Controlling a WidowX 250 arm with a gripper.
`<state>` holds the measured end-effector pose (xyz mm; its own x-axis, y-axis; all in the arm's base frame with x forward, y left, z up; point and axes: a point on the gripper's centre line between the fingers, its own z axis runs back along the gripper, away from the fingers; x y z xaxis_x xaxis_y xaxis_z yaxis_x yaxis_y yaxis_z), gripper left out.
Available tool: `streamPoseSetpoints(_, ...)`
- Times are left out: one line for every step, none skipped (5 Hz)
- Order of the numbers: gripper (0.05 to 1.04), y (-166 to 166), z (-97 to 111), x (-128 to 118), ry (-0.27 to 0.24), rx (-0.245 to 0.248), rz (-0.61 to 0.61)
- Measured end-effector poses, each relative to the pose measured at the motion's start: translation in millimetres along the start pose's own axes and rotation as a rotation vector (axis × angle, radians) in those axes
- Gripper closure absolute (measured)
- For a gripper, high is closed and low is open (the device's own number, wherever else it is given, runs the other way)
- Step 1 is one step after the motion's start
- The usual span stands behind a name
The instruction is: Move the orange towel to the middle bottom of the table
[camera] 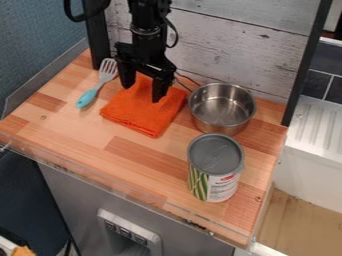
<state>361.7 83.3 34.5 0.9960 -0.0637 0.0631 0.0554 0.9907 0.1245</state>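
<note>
Wooden worktop (87, 137) carries the orange towel (141, 114), which lies just below the hand (142, 86); its two fingers stand wide apart, gripping nothing.

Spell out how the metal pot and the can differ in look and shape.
The pot is open on top; the can has a grey cover. The pot is bare, shiny metal; the can wears a green and white label. The pot is squat, the can taller than it is wide. Both are round and stand upright.
</note>
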Motion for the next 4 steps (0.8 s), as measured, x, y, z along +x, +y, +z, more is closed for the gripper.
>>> streamPoseSetpoints(0.083,2.6,-4.9,5.7,-0.032,0.018,0.027)
streamPoseSetpoints(0.083,-2.1,-18.3,-2.6,-0.029,0.010,0.047)
streamPoseSetpoints(0.083,-2.9,-25.7,-17.3,-0.021,-0.030,0.087)
streamPoseSetpoints(0.083,-10.9,-24.8,-35.9,0.007,-0.061,0.065)
